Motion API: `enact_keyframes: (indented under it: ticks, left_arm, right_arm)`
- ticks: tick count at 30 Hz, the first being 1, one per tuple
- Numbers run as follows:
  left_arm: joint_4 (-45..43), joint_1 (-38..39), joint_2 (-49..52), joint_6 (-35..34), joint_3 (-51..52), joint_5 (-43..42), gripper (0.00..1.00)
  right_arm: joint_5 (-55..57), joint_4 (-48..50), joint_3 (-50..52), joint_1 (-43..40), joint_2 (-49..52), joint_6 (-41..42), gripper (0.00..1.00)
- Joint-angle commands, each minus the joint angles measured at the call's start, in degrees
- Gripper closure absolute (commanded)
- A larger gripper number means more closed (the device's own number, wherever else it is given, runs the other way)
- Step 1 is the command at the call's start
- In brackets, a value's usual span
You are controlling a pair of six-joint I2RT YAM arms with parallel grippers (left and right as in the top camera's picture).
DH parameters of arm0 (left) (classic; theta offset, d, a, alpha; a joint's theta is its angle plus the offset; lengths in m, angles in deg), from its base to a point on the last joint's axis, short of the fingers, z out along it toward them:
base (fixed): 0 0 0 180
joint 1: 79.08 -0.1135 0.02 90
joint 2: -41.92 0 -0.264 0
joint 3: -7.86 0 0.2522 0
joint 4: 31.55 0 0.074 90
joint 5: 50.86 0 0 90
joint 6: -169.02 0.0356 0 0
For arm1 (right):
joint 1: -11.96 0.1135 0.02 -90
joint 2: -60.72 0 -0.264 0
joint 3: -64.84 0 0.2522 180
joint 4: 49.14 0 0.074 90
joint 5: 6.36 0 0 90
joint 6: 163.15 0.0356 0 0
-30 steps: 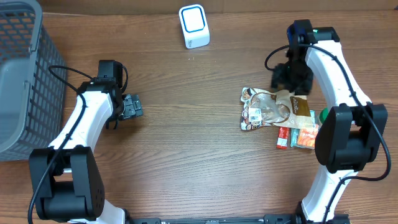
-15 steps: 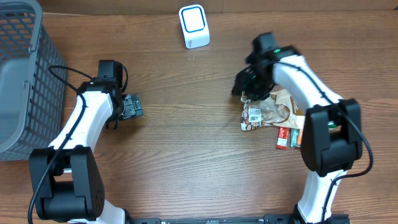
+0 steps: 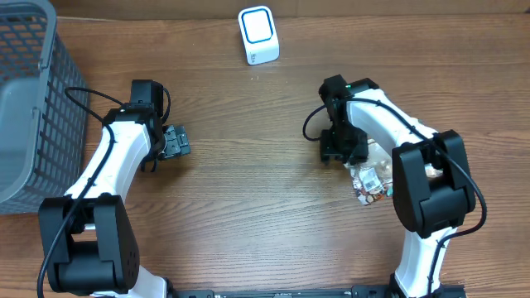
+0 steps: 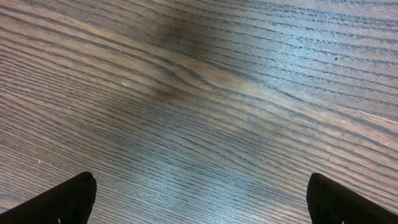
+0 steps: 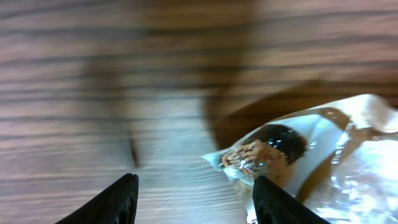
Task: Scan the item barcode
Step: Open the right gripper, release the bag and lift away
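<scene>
Item 1, snack packet point(image 3: 367, 179): on the table point(image 3: 248, 207), right side, one corner just beside my right gripper point(image 5: 194, 202), whose fingers stand apart, clamping nothing.
Item 2, my left gripper point(image 4: 199, 208): spread wide over bare wood.
Item 3, basket point(image 3: 25, 99): far left.
Item 4, scanner point(image 3: 258, 35): far edge.

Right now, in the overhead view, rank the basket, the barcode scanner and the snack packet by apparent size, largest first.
1. Grey mesh basket: clearly largest, even cropped.
2 and 3. White barcode scanner and snack packet: not ranked; the right arm hides much of the packet.
</scene>
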Motion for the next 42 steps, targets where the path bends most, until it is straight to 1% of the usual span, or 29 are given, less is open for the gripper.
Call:
enact_keyframes:
  ticks: [1,9,18,20,22,23,33,42]
  left_arm:
    - [-0.02,-0.20,0.61,1.07,-0.90,0.79,0.00]
    - [-0.02,-0.20,0.61,1.07,-0.90,0.79,0.00]
    - [-0.02,-0.20,0.61,1.07,-0.90,0.79,0.00]
    - [-0.02,-0.20,0.61,1.07,-0.90,0.79,0.00]
    - [-0.02,-0.20,0.61,1.07,-0.90,0.79,0.00]
    - [-0.02,-0.20,0.61,1.07,-0.90,0.79,0.00]
    - [-0.02,-0.20,0.61,1.07,-0.90,0.79,0.01]
    - [-0.02,-0.20,0.61,1.07,-0.90,0.81,0.00]
  right_arm:
    - [3.74,-0.07,0.15,-1.42,-0.42,-1.01,0.40]
    - [3.74,-0.22,-3.34,-1.42,-4.17,-0.98,0.38]
    - [2.84,5.95,-3.54,-1.42,-4.55,-0.96,0.30]
    - [2.84,6.51,-3.54,-1.42,-4.55,-0.96,0.25]
    - [2.86,6.40,-3.54,-1.42,-4.55,-0.96,0.16]
    - [2.86,6.43,-3.54,-1.42,-4.55,-0.96,0.00]
    - [2.86,7.45,-3.54,-1.42,-4.55,-0.96,0.00]
    - [2.86,10.36,-3.54,-1.42,-4.55,-0.96,0.00]
